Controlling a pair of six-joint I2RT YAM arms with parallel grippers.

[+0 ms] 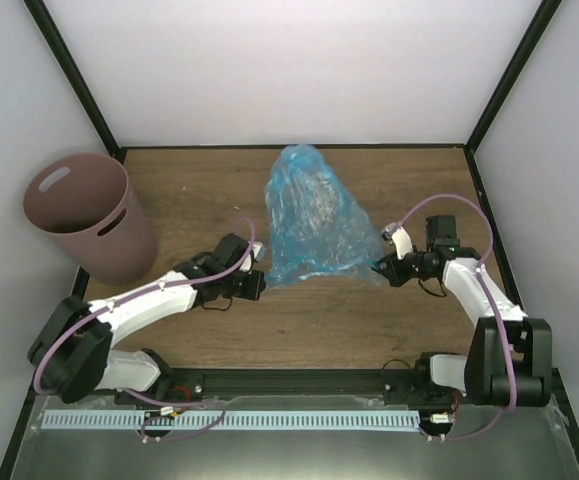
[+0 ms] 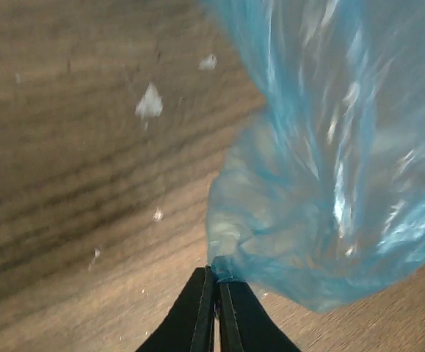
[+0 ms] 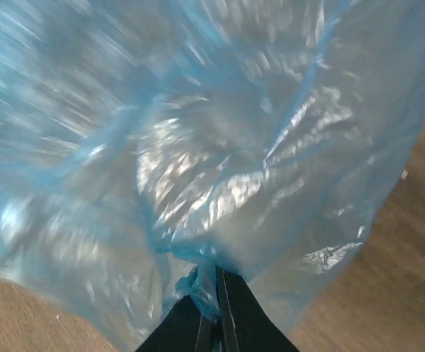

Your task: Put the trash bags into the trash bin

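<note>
Jaws pressed together on both arms: left gripper point(image 1: 260, 272) and right gripper point(image 1: 377, 265) each pinch a near corner of the blue bag point(image 1: 314, 220), which spreads between them over the table point(image 1: 199, 190). Well apart, far left, stands the bin point(image 1: 94, 215).

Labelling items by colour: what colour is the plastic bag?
The bag is translucent light blue; the right wrist view shows it best.

no readable text, labels, brands or numbers on anything in view.
</note>
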